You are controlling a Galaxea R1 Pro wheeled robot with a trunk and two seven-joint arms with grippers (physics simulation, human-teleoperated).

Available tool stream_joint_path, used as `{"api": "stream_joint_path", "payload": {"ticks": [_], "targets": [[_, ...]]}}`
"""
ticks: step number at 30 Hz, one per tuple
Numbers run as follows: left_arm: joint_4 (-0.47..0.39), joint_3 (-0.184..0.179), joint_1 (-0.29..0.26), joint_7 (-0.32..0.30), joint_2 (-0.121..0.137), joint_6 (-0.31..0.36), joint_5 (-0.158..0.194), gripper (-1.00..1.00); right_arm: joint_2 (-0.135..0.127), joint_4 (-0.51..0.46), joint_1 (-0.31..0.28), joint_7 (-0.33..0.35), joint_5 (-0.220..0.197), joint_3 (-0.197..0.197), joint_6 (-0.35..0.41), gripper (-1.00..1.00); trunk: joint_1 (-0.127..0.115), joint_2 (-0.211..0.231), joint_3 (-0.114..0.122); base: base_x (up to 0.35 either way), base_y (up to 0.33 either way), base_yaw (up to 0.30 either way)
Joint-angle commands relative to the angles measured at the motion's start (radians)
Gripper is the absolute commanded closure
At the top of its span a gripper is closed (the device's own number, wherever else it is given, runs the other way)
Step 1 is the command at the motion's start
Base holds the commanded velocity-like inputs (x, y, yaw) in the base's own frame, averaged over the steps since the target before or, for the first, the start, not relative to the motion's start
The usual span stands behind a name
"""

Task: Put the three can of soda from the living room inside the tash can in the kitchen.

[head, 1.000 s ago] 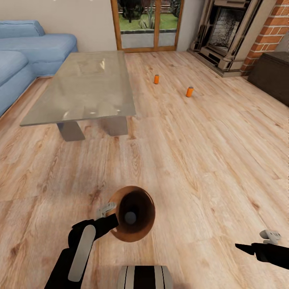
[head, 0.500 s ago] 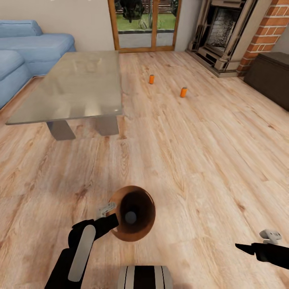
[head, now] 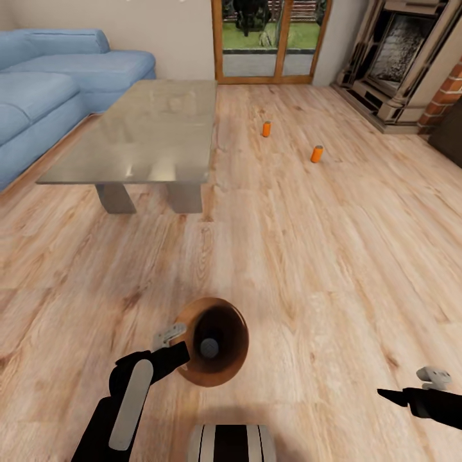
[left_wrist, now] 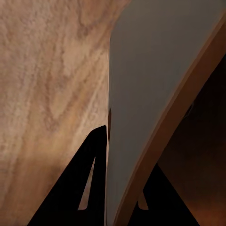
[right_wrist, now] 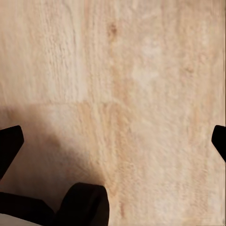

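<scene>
The coppery-brown tash can [head: 224, 324] hangs tilted just above the wood floor, its dark mouth toward me. My left gripper [head: 183, 351] is shut on its rim; the left wrist view has one finger [left_wrist: 96, 160] outside the trash can's wall [left_wrist: 141, 84] and the other inside. A small grey round can top [head: 208, 348] sits deep in the bin. Two orange cans of soda stand on the floor far ahead, one [head: 266, 129] beside the table, the other [head: 316, 154] further right. My right gripper [head: 391, 396] hovers open and empty over bare planks [right_wrist: 132, 84].
A low grey table [head: 151, 131] stands ahead on the left, with a blue sofa [head: 58, 83] behind it. Glass doors [head: 269, 38] are in the far wall and a brick fireplace [head: 410, 58] at the right. Open plank floor lies between me and the cans.
The whole view has shifted, first one way and then back, so table and cans now sit further right in the picture. Both arms and the bin keep their places.
</scene>
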Motion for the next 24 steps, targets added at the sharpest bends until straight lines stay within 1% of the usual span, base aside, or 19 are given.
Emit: {"api": "stream_joint_path", "payload": {"ticks": [1, 5, 7, 19, 24], "targets": [[0.0, -0.001, 0.0, 0.004, 0.0, -0.005, 0.016, 1.0, 0.0, 0.0, 0.0, 0.0, 0.0, 0.001, 0.0, -1.0, 0.0, 0.0, 0.0, 0.075, -0.323, 0.3], [0.0, 0.0, 0.0, 0.004, 0.0, -0.005, 0.016, 1.0, 0.0, 0.0, 0.0, 0.0, 0.0, 0.003, 0.0, -1.0, 0.0, 0.0, 0.0, 0.076, -0.323, 0.295], [0.0, 0.001, 0.0, 0.004, 0.0, -0.005, 0.016, 1.0, 0.0, 0.0, 0.0, 0.0, -0.001, 0.001, -0.001, -1.0, 0.0, 0.0, 0.0, 0.082, -0.323, 0.16], [0.001, 0.001, 0.0, 0.005, 0.0, -0.005, 0.015, 1.0, 0.0, -0.001, 0.0, 0.0, -0.002, -0.002, -0.003, -1.0, 0.0, 0.0, 0.0, 0.092, -0.323, 0.028], [0.001, 0.002, 0.0, 0.006, 0.0, -0.005, 0.015, 1.0, -0.001, -0.001, 0.0, 0.0, -0.002, -0.002, -0.003, -1.0, 0.0, 0.0, 0.0, 0.1, -0.323, 0.187]]}}
